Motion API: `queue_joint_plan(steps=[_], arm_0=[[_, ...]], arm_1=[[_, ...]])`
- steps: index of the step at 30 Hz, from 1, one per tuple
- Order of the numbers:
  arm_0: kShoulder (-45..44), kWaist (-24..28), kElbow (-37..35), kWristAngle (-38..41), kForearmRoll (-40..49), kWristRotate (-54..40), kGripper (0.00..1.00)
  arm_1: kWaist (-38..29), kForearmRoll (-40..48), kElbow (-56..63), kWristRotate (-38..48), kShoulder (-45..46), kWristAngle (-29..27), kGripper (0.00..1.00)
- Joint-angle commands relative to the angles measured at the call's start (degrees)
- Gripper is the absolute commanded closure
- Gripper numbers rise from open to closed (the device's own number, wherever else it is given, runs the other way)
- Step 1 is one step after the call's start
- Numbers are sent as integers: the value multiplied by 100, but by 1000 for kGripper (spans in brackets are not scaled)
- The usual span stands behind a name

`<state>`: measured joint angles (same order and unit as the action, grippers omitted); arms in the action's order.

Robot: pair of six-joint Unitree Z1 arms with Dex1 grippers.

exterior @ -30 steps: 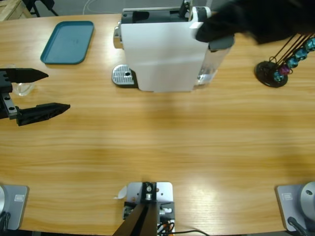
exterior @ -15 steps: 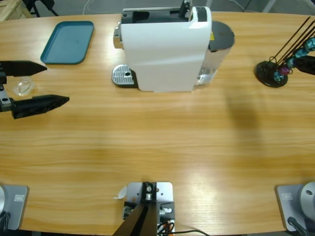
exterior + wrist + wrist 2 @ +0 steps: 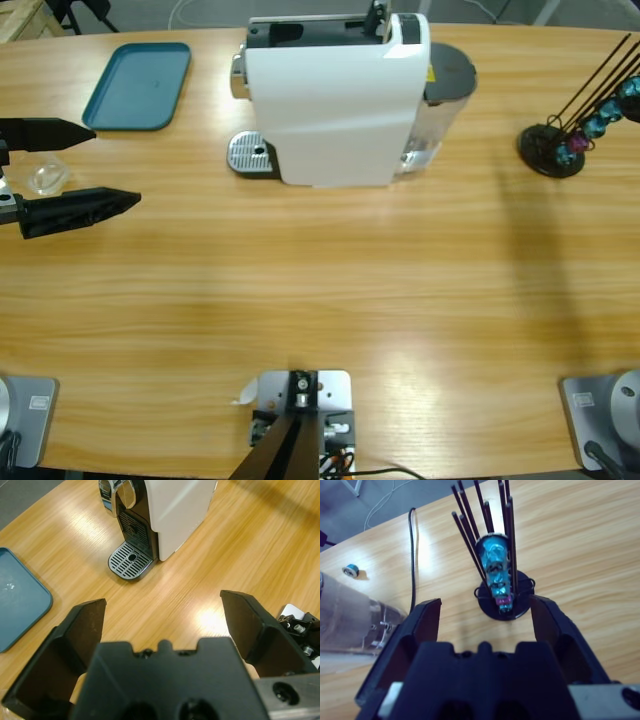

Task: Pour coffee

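Hovering at tabletop's [image 3: 330, 280] left edge, left gripper [image 3: 95, 170] jaws wide apart, empty, small clear cup [image 3: 45, 177] on the table below them, white coffee machine [image 3: 335, 100] top-centre, right gripper [image 3: 485, 615] jaws spread, empty, facing capsule rack [image 3: 495, 570].

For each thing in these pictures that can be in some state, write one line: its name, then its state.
Coffee machine: upright, drip grate bare, no cup under the spout.
Clear cup: on the table below the left gripper's jaws, untouched.
Blue tray: flat, nothing on it.
Capsule rack: upright, capsules stacked inside.
Left gripper: open.
Right gripper: open, facing the rack.
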<state>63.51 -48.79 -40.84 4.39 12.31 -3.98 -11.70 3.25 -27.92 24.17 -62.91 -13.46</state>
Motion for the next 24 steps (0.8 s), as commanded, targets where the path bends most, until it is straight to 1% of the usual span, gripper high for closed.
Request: queue_joint_plan(steps=[1,7,9,13,14,17,18,19,22,23,24], arm_0=[[102,-34,24,71,61,64,0],[183,-34,-29,106,43,64,0],[200,-34,-38,106,43,57,0],[223,-34,-29,106,43,64,0],[227,-34,-29,106,43,64,0],[255,-34,-29,106,24,64,0],[260,-34,-29,106,17,64,0],[267,-34,-29,113,17,64,0],[276,-34,-29,133,10,63,0],[276,-34,-29,133,13,61,0],[276,-34,-29,134,11,63,0]], arm_1=[[315,581,196,-169,-695,115,275],[435,902,182,-204,-1069,122,280],[507,1010,173,-211,-1178,126,312],[586,1090,150,-222,-1277,168,330],[588,1090,150,-227,-1299,168,390],[590,1090,149,-245,-1303,158,427],[590,1090,152,-252,-1303,147,501],[590,1090,154,-255,-1303,137,531],[598,1090,147,-255,-1303,112,535],[598,1090,147,-255,-1303,105,555],[598,1090,147,-255,-1303,89,630]])
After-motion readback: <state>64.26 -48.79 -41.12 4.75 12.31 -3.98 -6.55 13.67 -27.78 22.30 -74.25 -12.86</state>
